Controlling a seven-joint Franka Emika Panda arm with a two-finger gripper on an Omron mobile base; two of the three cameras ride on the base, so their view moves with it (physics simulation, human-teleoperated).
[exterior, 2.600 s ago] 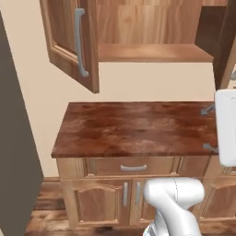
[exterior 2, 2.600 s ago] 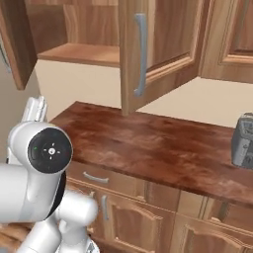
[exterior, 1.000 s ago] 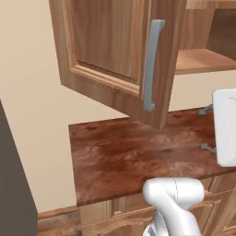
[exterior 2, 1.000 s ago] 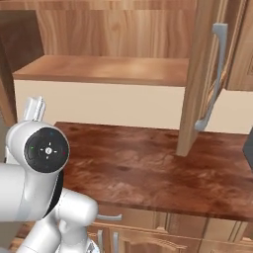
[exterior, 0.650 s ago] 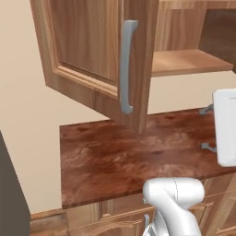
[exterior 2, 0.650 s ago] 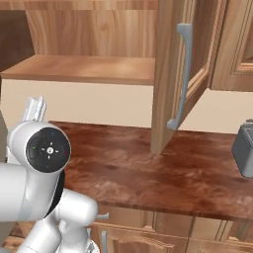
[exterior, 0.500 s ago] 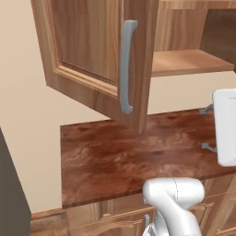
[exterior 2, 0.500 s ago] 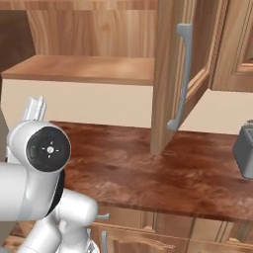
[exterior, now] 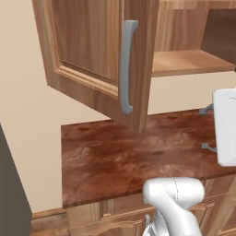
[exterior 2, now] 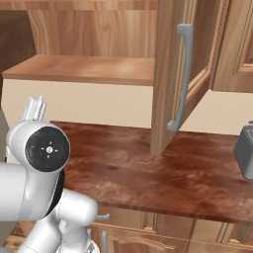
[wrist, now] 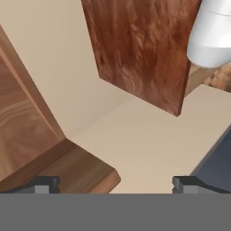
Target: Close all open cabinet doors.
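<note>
A tall brown cabinet door hangs swung well out from the wall cabinet, its long grey bar handle facing us and its lower corner standing over the reddish-brown surface below; from our right side another open door shows nearly edge-on, with the cabinet's bare bottom shelf exposed to its left. Our tool is spread wide and holds nothing, its two dark tips apart with only beige wall and a wooden corner ahead of them, touching no part of the door. A grey appliance sits at the surface's far right. We judge the job to be at the approach stage: the door is not yet contacted. The next move, as we read it, calls for bringing the tool round to the door's outer face, near the handle side, and pushing it toward the cabinet frame.
</note>
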